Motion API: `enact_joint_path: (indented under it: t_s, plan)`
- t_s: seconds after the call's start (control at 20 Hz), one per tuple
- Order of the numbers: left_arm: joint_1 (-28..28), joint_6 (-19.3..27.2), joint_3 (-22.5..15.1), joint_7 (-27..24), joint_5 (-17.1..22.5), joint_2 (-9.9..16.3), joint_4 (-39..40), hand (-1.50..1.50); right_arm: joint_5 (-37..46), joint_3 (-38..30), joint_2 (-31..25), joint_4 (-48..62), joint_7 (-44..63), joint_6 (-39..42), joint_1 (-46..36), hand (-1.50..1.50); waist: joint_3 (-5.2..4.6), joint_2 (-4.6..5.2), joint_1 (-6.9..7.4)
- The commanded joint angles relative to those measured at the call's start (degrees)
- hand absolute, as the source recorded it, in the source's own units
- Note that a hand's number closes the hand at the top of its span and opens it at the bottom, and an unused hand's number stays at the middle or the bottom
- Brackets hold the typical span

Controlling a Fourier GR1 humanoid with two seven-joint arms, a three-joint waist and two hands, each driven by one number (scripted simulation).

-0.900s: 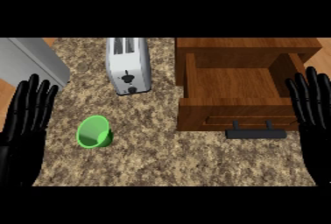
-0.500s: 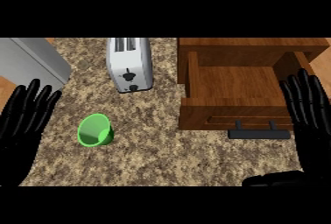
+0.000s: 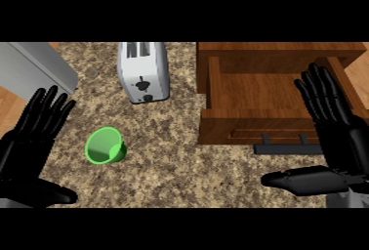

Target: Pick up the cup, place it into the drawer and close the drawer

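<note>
The green cup [image 3: 106,146] is seen lying tipped on the granite counter [image 3: 187,171], mouth apparently towards the viewer, just beside the left hand [image 3: 32,134], whose fingers are spread straight and hold nothing. A sideways nudge could set it rolling before it is enclosed. The right hand [image 3: 333,114], fingers likewise extended, is held over the open wooden drawer [image 3: 249,95]. Its dark handle [image 3: 288,148] juts forward. A toaster [image 3: 143,71] stands behind the cup, a grey appliance [image 3: 32,68] further left; neither blocks the path.

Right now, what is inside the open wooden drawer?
The wooden drawer shows only its bare wooden floor; no object lies in the visible part. The right robot hand covers its right side, so that strip cannot be checked. The green cup sits on the counter.
</note>
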Motion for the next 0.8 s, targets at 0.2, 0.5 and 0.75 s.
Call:
enact_joint_path:
  t_s: [0.2, 0.5, 0.75]
  plan:
    - [-3.54, -5.17, 2.39, -9.44, -6.34, 1.01, 19.39, -1.50, -3.34, -4.77, -2.42, 6.81, -2.79, 3.77, -5.02, -1.50, 0.00, 0.07, -0.11]
    - [-7.12, -4.91, 2.93, -15.00, -11.50, 0.92, 30.99, -1.50, -1.47, -4.76, -2.08, 5.61, -2.12, 2.95, -4.78, -1.50, 0.00, -0.01, -0.24]
    - [-8.96, -6.45, 4.64, -23.79, -15.38, 2.73, 42.88, -1.50, -0.47, -4.63, -1.33, 8.24, -2.02, 2.10, -7.70, -1.50, 0.00, 0.04, -0.14]
